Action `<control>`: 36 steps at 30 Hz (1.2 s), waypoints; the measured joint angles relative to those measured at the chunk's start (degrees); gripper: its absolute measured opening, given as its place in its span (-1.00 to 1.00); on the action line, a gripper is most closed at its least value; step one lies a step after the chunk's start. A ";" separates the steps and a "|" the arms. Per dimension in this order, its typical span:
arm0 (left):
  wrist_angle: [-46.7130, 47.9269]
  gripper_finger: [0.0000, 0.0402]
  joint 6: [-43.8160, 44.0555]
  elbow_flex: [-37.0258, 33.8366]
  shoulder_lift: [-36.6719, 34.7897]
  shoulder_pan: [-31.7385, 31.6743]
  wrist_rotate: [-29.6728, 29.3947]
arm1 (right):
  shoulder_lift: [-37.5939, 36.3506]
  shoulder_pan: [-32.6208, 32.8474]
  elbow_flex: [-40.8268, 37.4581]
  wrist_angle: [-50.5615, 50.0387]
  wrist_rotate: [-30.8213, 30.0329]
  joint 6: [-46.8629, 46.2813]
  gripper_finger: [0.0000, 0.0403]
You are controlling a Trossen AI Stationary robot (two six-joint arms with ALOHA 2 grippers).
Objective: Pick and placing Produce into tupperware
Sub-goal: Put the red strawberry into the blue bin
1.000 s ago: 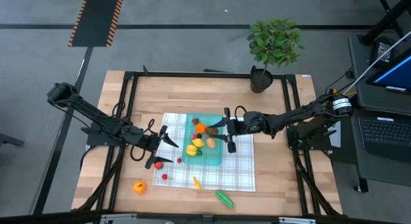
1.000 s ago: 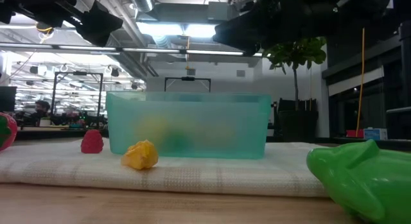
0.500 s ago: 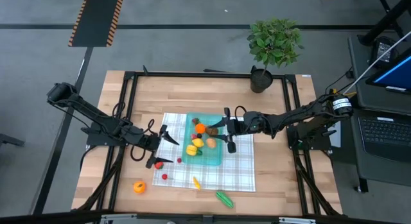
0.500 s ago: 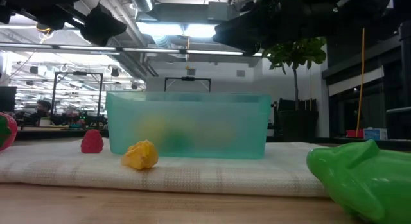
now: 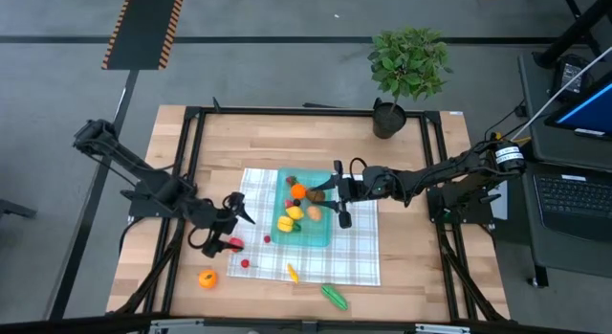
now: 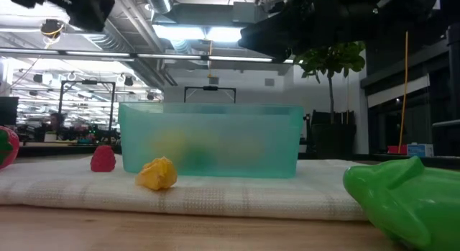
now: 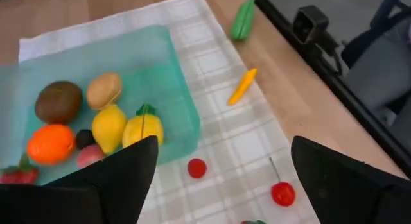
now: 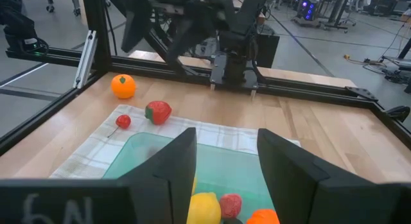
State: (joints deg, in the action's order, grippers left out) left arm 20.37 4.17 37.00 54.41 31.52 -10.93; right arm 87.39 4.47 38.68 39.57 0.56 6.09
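Left gripper (image 5: pixel 232 222) spread wide, empty, over cloth's (image 5: pixel 359 257) left edge near strawberry (image 5: pixel 235 243). Right gripper (image 5: pixel 338 194) half-spread, empty, over tupperware's (image 5: pixel 321 233) right rim. Tupperware mid-cloth, holding several produce; orange (image 5: pixel 207 278) on table's front-left.

One tupperware (image 5: pixel 308 215); roughly twelve produce pieces (image 5: pixel 207 278); one plant (image 5: pixel 408 64).

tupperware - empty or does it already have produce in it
Partly filled. The tupperware holds several pieces, among them an orange, a brown kiwi and a lemon; others lie outside on the cloth.
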 joint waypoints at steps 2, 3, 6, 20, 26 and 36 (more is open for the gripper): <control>2.56 0.74 0.04 1.31 0.10 0.33 0.06 | 0.00 0.00 0.00 0.00 0.00 0.00 -0.17; 4.64 0.74 0.10 1.95 0.36 0.31 0.06 | 0.00 0.00 0.00 0.00 0.00 0.00 -0.17; 10.64 0.74 0.24 3.64 1.62 0.29 0.07 | 0.00 0.00 0.00 0.02 0.00 0.00 -0.17; 14.06 0.73 -1.44 4.60 16.57 0.28 5.32 | 0.00 0.00 0.00 -0.42 0.07 -3.08 -0.17; 14.10 0.73 -0.07 4.60 19.00 0.29 5.96 | 0.02 0.00 0.02 -0.39 0.15 -7.65 -0.17; 14.14 0.73 1.43 4.60 19.12 0.27 5.94 | 0.02 0.00 0.02 -0.06 0.15 -7.39 -0.17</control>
State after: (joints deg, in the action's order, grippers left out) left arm 34.51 5.60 41.60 73.54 31.79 -4.99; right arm 87.42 4.47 38.70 39.51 0.71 -1.30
